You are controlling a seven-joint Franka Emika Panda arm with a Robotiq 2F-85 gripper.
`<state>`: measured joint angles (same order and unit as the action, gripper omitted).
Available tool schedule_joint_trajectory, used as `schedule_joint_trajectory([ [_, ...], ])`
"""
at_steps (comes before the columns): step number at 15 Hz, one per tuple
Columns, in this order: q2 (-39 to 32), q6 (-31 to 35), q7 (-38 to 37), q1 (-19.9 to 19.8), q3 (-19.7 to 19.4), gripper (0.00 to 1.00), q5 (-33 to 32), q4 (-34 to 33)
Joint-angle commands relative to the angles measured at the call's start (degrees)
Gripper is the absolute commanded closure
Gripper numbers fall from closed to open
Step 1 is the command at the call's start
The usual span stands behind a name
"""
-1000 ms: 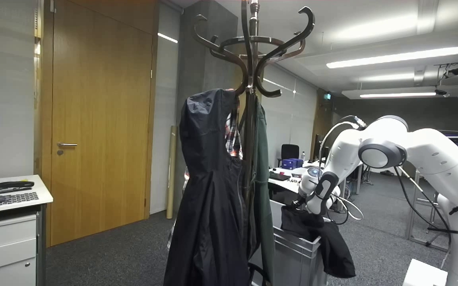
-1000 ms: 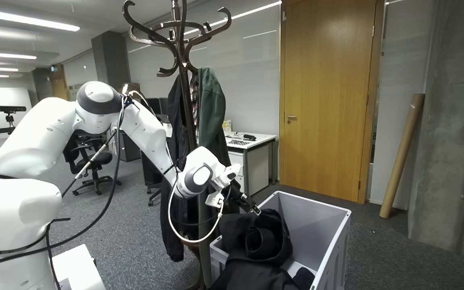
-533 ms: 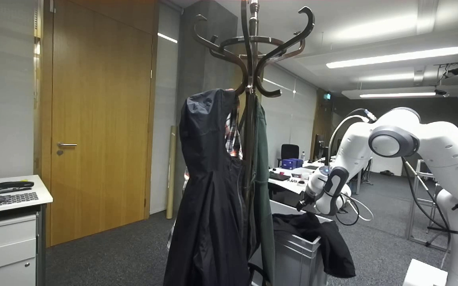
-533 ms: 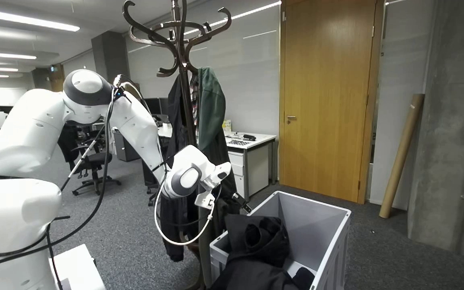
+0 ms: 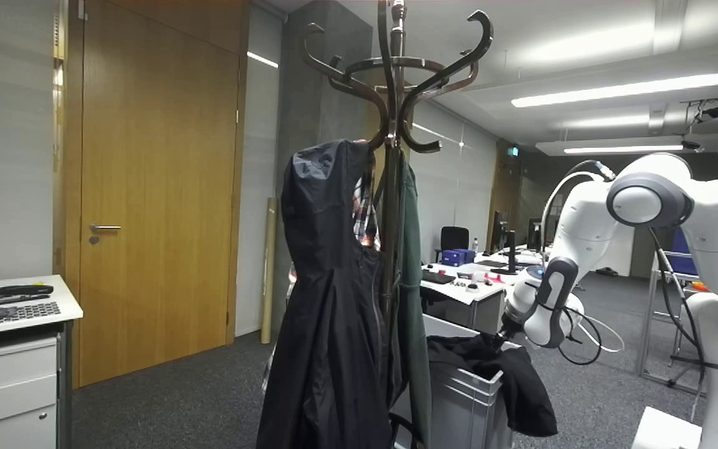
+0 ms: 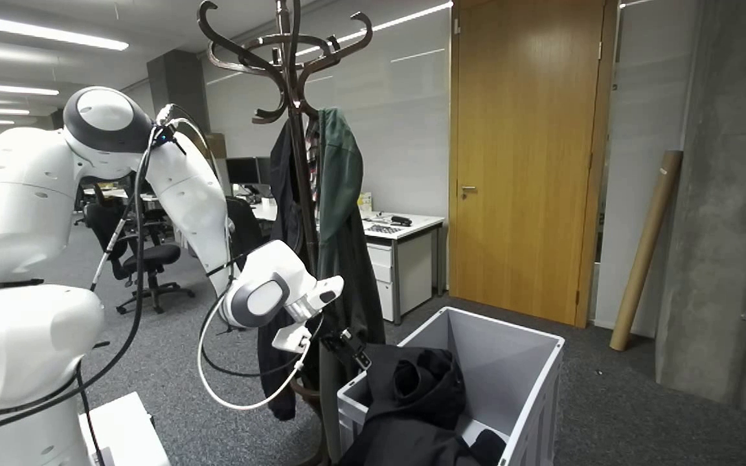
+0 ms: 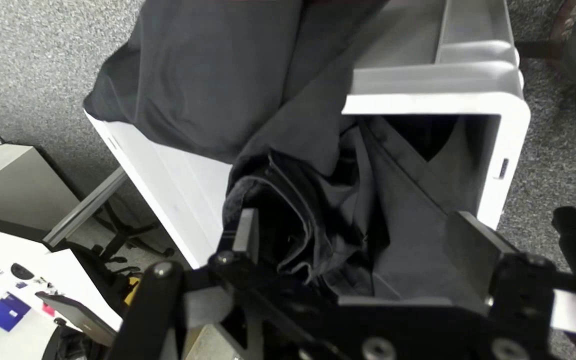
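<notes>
Leftward and a little lower in an exterior view, the gripper (image 7: 360,225) had moved since half a second before, while the elbow of the robot arm (image 6: 188,194) had risen toward the upper left. The gripper was released, its fingers (image 7: 247,231) spread wide at the bottom of the wrist view, and a black garment (image 7: 293,130) lay beyond and between them; whether the tips touched the cloth could not be told. Across the top of that view the garment hung out over the rim of a grey crate (image 6: 496,356), and the rest sat bunched inside, at the lower centre of an exterior view. Beside the crate stood a dark coat stand (image 5: 391,187), rising to the top of both exterior views, bearing a black hooded jacket (image 5: 328,268) and a green jacket (image 5: 412,280). Farther off, in an exterior view, came a white desk (image 6: 421,226) near the centre, then a wooden door (image 6: 522,162) right of centre and a cardboard tube (image 6: 646,252) leaning farther right.
</notes>
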<state>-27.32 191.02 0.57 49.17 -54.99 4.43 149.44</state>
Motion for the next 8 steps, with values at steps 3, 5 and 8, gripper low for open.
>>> schedule_joint_trajectory([
  [3,6.7,1.9,3.5,5.9,-10.2,0.0,-0.9,10.2],
  [5,7.7,2.8,3.9,6.6,-13.3,0.0,-1.2,12.7],
  [8,8.6,1.4,4.3,1.6,-12.3,0.0,-1.8,10.6],
])
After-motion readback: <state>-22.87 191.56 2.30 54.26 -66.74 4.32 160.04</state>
